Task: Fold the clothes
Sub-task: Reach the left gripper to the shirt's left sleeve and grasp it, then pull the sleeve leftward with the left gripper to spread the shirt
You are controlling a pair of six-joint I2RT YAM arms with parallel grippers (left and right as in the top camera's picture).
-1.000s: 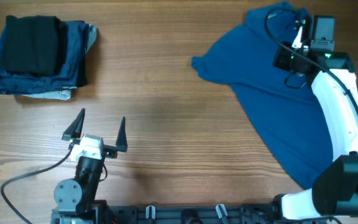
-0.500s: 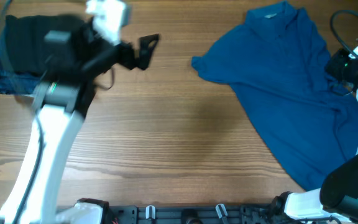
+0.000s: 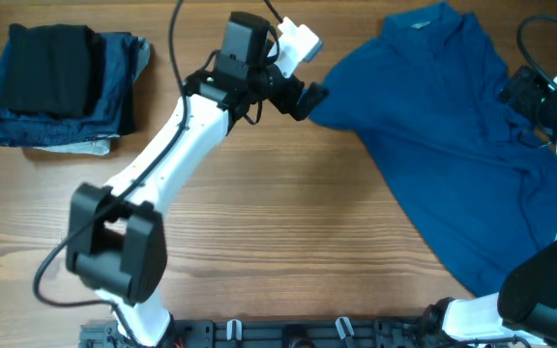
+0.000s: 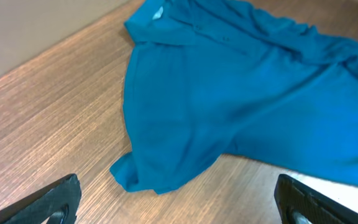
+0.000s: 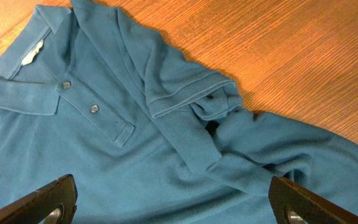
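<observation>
Arms have repositioned: left gripper [image 4: 176, 193], wide open and empty, swung from the near edge to the sleeve [image 4: 160, 163] of the polo shirt [image 3: 453, 155] sprawled over the table [image 3: 259, 222] toward its right edge, right gripper [image 5: 169, 193] equally open and empty, so folding seems barely begun

Polo shirt [image 5: 135, 149] matt knit cloth; table [image 3: 259, 232] grained wood.

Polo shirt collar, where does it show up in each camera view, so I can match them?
Overhead: collar at the top, right of centre.
Left wrist: collar at the top, left of centre.
Right wrist: collar at the upper left.
Shared landmark: the pale neck label inside it.
</observation>
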